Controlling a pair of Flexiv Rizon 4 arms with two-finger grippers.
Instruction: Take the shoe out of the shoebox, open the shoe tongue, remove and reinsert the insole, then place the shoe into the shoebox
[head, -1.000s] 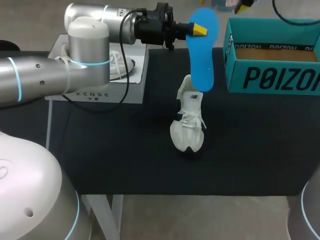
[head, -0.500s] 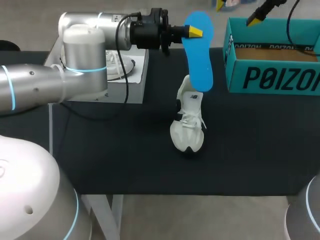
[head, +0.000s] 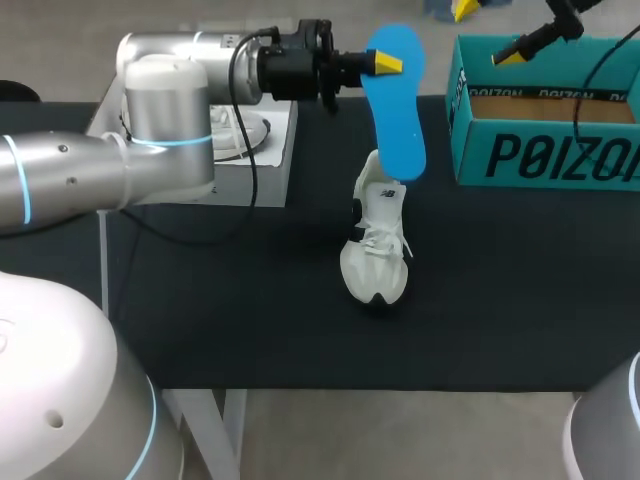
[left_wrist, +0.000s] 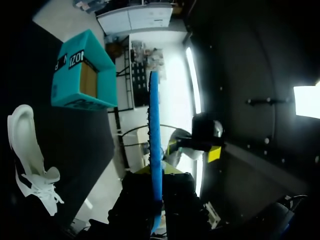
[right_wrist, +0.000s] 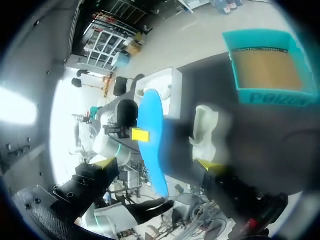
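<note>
A white shoe (head: 377, 243) stands on the black table (head: 250, 300), toe toward the front edge. Above its heel hangs the blue insole (head: 396, 100), with my left gripper (head: 386, 63) shut on its upper end. In the left wrist view the insole (left_wrist: 154, 140) shows edge-on between the fingers, with the shoe (left_wrist: 27, 150) and the teal shoebox (left_wrist: 82, 70) ahead. The shoebox (head: 545, 120) stands open at the back right. My right gripper (head: 488, 32) hangs open above the box's back left corner, holding nothing. The right wrist view shows the insole (right_wrist: 152, 145), shoe (right_wrist: 206, 131) and box (right_wrist: 267, 70) ahead of that gripper (right_wrist: 156, 164).
A white platform (head: 265, 165) with a white object on it sits at the table's back left, under my left arm. Bare black tabletop lies in front of the shoe and the box.
My left gripper shifted slightly left with the insole, then held still. My right gripper came further into view, lowering toward the shoebox's back edge, still open.
</note>
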